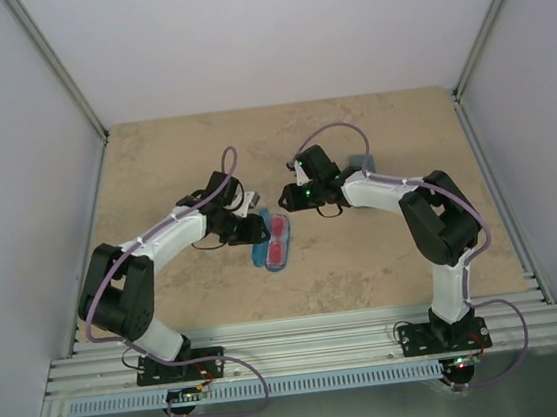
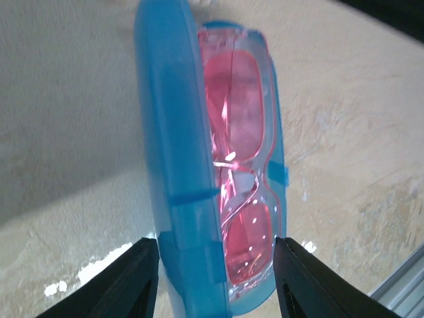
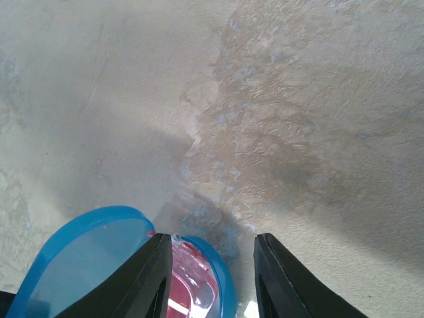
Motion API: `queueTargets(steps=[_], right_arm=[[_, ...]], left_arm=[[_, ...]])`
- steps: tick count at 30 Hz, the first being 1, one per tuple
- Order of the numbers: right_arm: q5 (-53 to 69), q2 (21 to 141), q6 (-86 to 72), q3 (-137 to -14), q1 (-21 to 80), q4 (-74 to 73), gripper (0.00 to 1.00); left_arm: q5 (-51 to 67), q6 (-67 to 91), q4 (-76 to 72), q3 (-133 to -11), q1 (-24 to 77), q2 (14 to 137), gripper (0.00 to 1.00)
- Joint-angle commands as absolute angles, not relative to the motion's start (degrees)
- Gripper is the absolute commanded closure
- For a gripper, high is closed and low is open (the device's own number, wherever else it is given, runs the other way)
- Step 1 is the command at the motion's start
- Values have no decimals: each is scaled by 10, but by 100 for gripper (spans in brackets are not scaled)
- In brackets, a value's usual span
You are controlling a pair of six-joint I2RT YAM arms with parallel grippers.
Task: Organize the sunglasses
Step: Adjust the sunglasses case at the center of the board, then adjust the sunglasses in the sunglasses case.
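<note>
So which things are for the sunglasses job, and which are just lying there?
For the job:
- red sunglasses
- blue case they lie in, lid up
- left claw and right claw, both at the case

Just lying there:
- grey-blue thing behind the right arm, mostly hidden

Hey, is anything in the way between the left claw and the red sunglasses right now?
Only the blue case's lid, which stands on edge beside the red sunglasses, between them and one finger of the left claw. Nothing lies over the lenses; they sit uncovered in the case's tray.
</note>
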State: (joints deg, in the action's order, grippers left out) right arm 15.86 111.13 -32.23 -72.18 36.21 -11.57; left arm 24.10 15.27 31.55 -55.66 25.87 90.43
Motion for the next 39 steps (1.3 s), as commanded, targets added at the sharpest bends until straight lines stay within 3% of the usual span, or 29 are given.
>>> queueTargets(steps=[1, 9, 14, 21, 39], right_arm=[[158, 1098, -324, -713, 369, -107, 65], [161, 1100, -321, -708, 373, -103, 65], [157, 1104, -327, -704, 374, -109, 66], [146, 1119, -336, -708, 375, -131, 71], [199, 1055, -313, -620, 394, -129, 69]], left_arm=[[252, 164, 341, -536, 259, 884, 51], [244, 165, 354, -532, 261, 873, 68], [243, 164, 363, -540, 263, 872, 73], [241, 163, 362, -548, 264, 877, 76], [226, 172, 351, -559, 282, 888, 75]])
